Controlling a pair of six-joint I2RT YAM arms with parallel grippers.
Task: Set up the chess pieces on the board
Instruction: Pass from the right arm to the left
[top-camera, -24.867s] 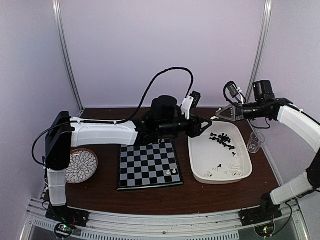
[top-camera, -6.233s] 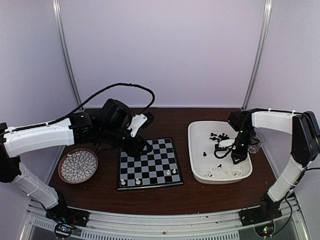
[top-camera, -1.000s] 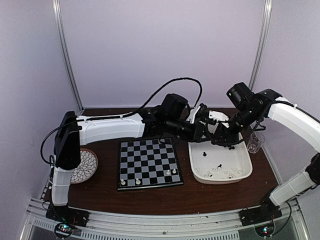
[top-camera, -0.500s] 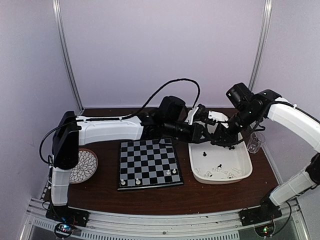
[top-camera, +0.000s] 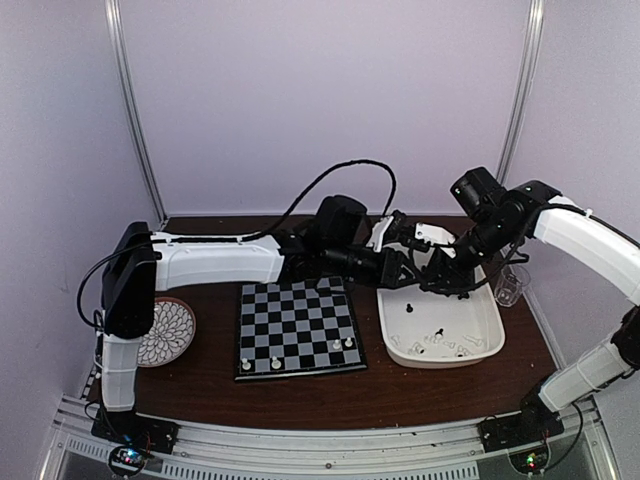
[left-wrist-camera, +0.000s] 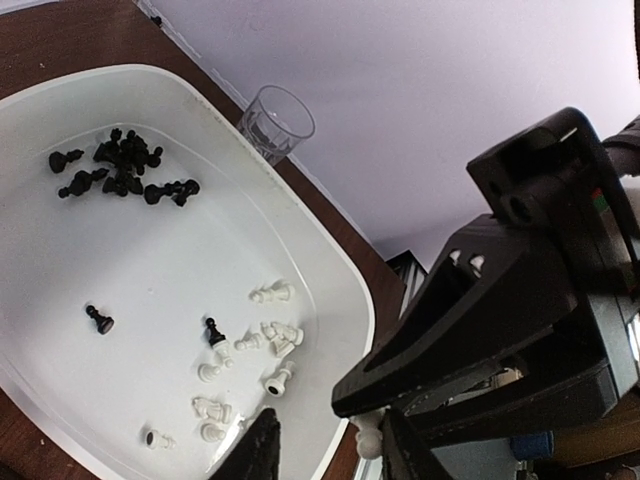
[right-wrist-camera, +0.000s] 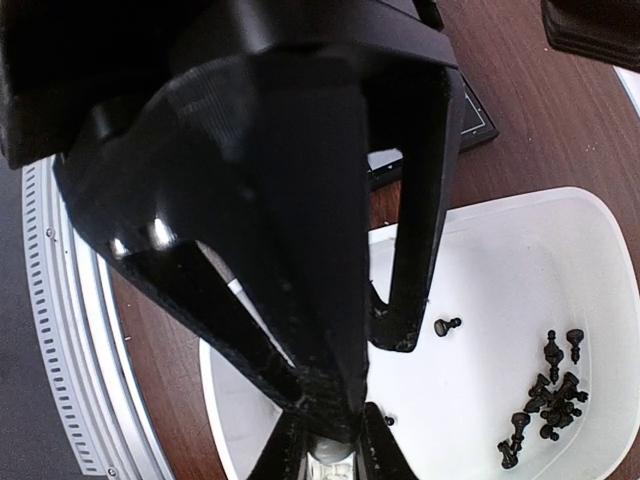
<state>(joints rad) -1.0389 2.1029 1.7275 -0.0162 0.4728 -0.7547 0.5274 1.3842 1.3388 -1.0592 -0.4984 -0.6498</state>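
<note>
Since a second ago the left pincer's wrist has drawn slightly toward 9 o'clock; the right pincer has held its place

Left pincer: jaws apart, one finger on each side of a white chessman, with a plain gap to one finger; contact with the other cannot be told

Right pincer: clamped by its tips on that same white chessman, seen in both wrist views

The two pincers meet nose to nose above the 11 o'clock corner of the white tray

In the tray: black pieces heaped toward the 12 o'clock end, two lone black pawns nearer the middle, loose white pieces scattered toward 6 o'clock, several lying on their sides

The board lies flat on the worktop at 9 o'clock of the tray, just beside it. Four white board pieces stand near its 6 o'clock edge, two toward the 7 o'clock corner and two toward 5 o'clock; that is two more than in the oldest frame

A clear glass stands upright at 3 o'clock of the tray's far end. A patterned plate sits at 9 o'clock of the board, partly hidden by the left arm
</note>
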